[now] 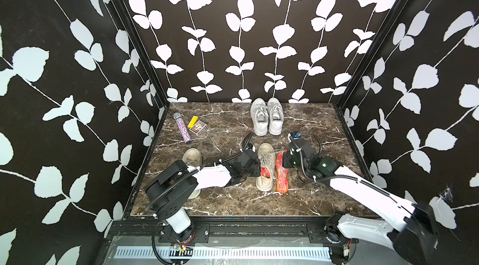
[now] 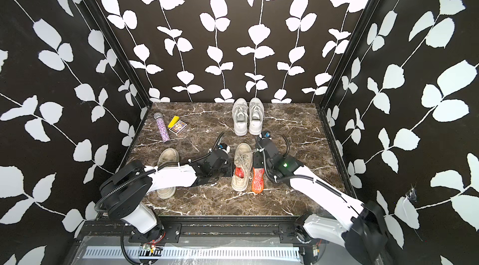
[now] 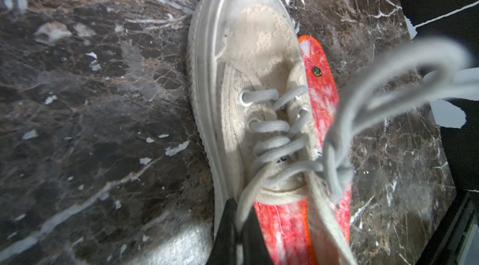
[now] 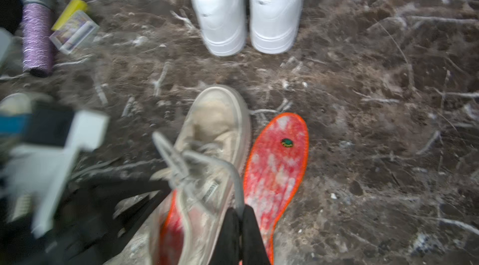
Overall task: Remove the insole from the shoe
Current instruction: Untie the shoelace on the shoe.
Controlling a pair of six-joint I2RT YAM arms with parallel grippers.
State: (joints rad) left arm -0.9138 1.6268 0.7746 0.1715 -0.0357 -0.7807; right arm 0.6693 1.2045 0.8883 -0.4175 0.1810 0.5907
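A worn beige shoe [image 1: 265, 157] [image 3: 259, 51] [image 4: 215, 126] lies mid-table, toe toward the back wall. A red insole [image 1: 264, 173] [image 3: 282, 227] [image 4: 172, 232] shows inside its opening. A second red insole [image 1: 282, 174] [image 2: 258, 182] [image 4: 277, 167] lies flat on the table against the shoe's right side. My left gripper [image 1: 259, 170] [image 3: 237, 217] is shut on the shoe's left rim beside the opening. My right gripper [image 4: 240, 214] is shut on a grey lace [image 4: 234, 180] over the shoe's right edge; in both top views its fingertips are hidden under the wrist.
A pair of white sneakers [image 1: 267, 118] stands at the back centre. Another beige shoe [image 1: 192, 158] lies partly under my left arm. A purple glitter microphone [image 1: 182, 127], a yellow box [image 1: 193, 120] and a card pack [image 1: 198, 126] lie back left.
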